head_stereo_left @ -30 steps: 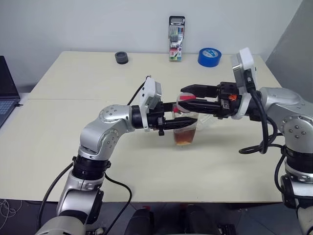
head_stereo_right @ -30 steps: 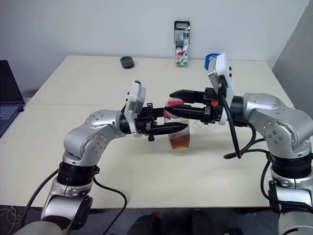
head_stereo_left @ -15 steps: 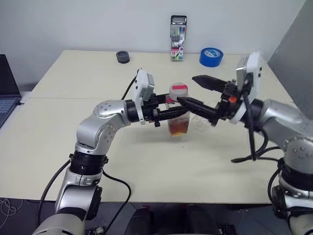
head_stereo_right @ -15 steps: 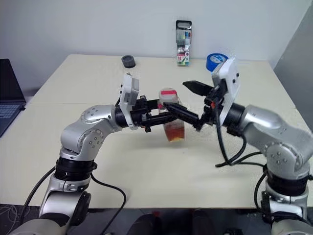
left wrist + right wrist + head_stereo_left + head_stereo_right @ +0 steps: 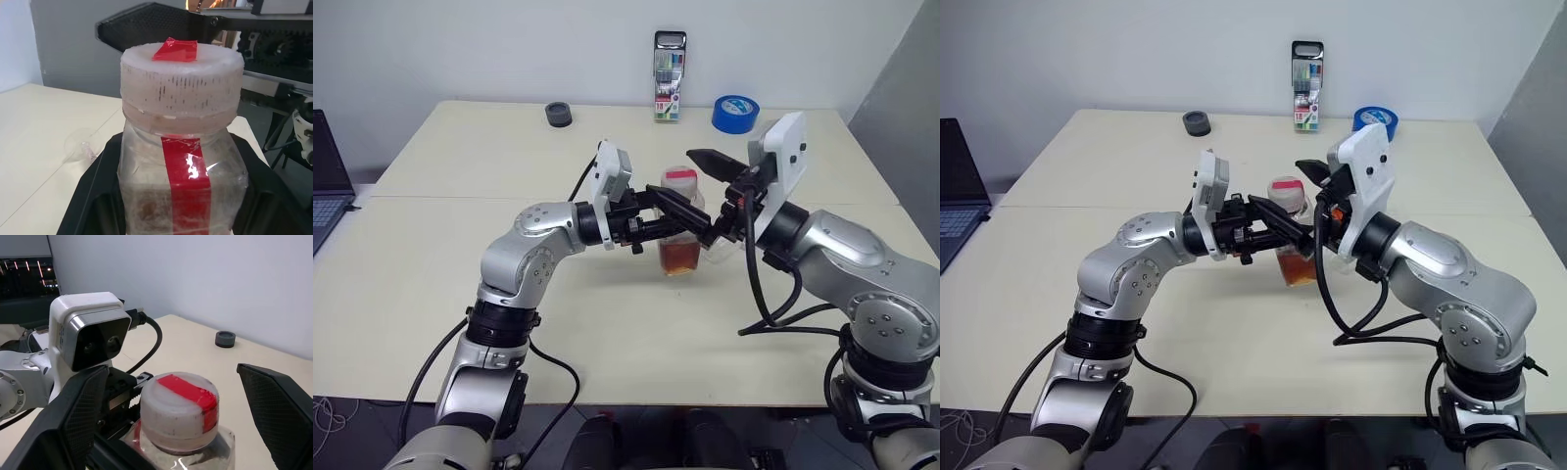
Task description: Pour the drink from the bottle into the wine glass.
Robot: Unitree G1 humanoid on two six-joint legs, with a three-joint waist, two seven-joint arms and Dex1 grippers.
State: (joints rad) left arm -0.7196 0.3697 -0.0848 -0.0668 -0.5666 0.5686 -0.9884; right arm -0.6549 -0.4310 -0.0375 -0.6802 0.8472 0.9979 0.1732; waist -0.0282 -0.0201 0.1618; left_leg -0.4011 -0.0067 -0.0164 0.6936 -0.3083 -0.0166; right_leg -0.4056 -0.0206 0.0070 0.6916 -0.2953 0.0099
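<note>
Left end effector (image 5: 680, 223) grips bottle (image 5: 680, 235) above beige table (image 5: 460, 157).

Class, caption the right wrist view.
Open right pincer straddles the capped bottle held by the left pincer.

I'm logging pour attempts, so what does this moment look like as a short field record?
bottle: upright above table, cap on
drink: fills bottle's lower part
left pincer: shut on bottle body
right pincer: open, fingers either side of cap
wine glass: on its side on the table beyond the bottle
</note>
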